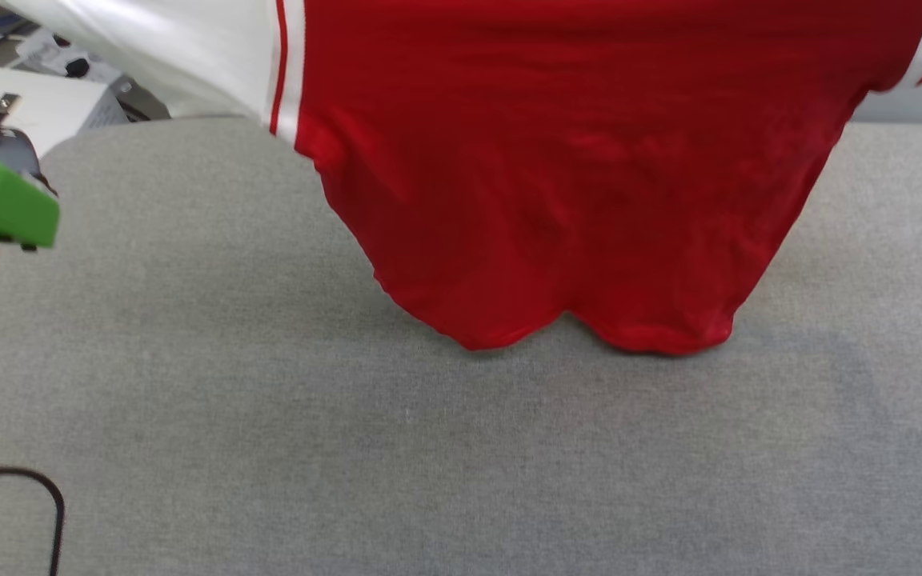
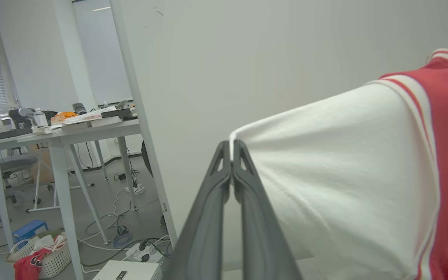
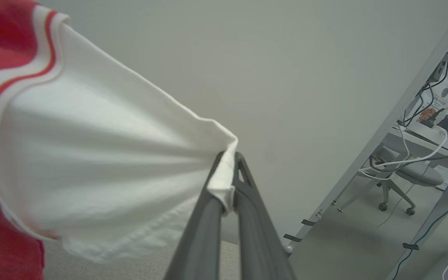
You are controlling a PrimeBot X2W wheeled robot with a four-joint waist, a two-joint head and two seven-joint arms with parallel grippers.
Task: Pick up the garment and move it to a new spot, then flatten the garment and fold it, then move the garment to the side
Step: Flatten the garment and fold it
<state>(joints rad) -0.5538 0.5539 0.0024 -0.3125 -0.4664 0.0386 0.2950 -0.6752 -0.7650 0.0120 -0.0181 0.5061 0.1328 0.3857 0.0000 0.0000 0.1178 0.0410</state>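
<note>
Left wrist view, left pincer (image 2: 231, 146): closed tight on a sleeve edge of the red, white-sleeved jersey garment (image 2: 356, 186).
Garment: hangs spread, hem at the grey cloth-covered table (image 1: 269, 440), near its middle.
Right pincer (image 3: 230, 159): clamped on the other sleeve.
Progress: lifted; laying flat, folding and moving aside are left.

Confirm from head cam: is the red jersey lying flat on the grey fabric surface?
No, the red white-sleeved jersey hangs down, only its hem reaching the grey fabric surface.
</note>
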